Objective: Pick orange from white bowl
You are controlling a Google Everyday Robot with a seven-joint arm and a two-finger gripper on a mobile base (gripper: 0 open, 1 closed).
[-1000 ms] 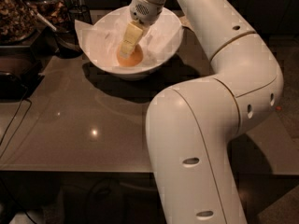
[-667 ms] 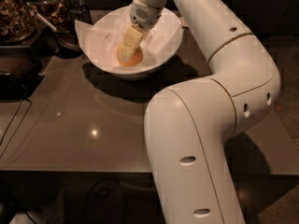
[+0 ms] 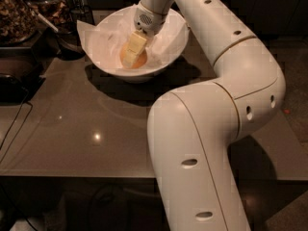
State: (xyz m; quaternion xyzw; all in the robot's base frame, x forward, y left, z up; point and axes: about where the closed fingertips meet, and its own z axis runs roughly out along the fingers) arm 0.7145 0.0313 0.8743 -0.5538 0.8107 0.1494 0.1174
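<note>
Gripper (image 3: 135, 44) is down inside the white bowl (image 3: 144, 73), sitting right on the orange (image 3: 132, 61). The arm (image 3: 226, 57) comes over the table (image 3: 72, 114) and drops in from above, which makes sense: the flaring walls leave no side access. Orange sits low near the bowl's middle, nested in the crumpled paper liner (image 3: 101, 40), so it likely won't roll away. Can't tell the claw's state from here, its own body hides the contact. My read: grasp step in hand, lift not yet done. Dark jars (image 3: 14, 13) at back left are well apart from the bowl. Risk: paper snagging, or the bowl dragging along on the way up.
</note>
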